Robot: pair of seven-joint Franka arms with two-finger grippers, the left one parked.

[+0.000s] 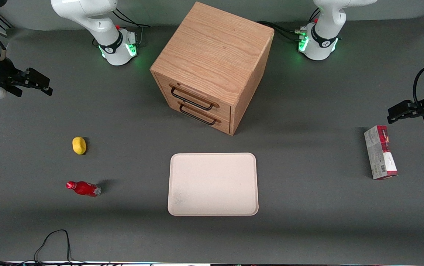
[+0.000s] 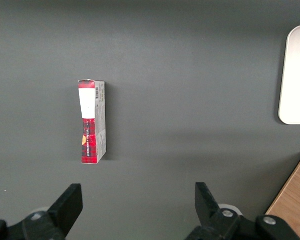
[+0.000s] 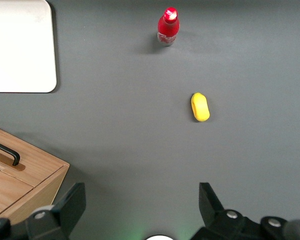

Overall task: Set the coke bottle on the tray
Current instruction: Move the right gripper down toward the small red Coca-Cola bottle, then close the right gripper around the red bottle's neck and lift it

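Here, the coke bottle is seen standing upright on the gray tabletop, toward the working arm's end and well apart from the tray. The cream tray is shown lying flat near the middle of the tabletop, in front of the wooden drawer cabinet, with nothing resting on it. Both cabinet drawers are pictured shut, so their contents cannot be told. A yellow lemon-like object is found near the bottle, farther from the front camera than it. A red-and-white carton is seen lying toward the parked arm's end. The tool is held above the tabletop at the working arm's end, well apart from the bottle, its fingers spread wide and gripping nothing.
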